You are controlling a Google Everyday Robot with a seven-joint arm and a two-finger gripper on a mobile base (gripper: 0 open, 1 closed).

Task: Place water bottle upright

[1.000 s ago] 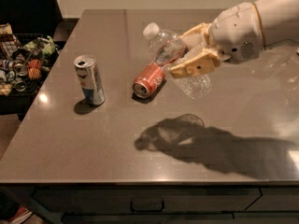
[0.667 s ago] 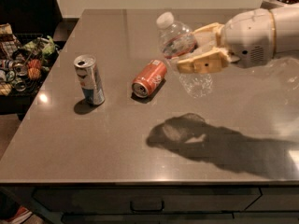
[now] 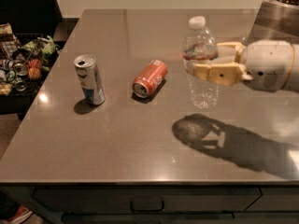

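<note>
The water bottle (image 3: pixel 201 59) is clear ribbed plastic with a white cap and a red-and-blue label band. It stands upright right of the table's middle, its base at or just above the tabletop. My gripper (image 3: pixel 201 63) comes in from the right and is shut on the bottle at label height, one tan finger (image 3: pixel 216 73) across its front. Its shadow falls on the table in front of it.
An orange soda can (image 3: pixel 149 78) lies on its side left of the bottle. A silver-blue slim can (image 3: pixel 89 80) stands upright farther left. A basket of snacks (image 3: pixel 18 62) sits beyond the dark table's (image 3: pixel 117 143) left edge. A metal object (image 3: pixel 275 13) stands at the back right.
The gripper has turned the bottle from tilted to upright and carried it right and down toward the tabletop. The two cans have not moved.
</note>
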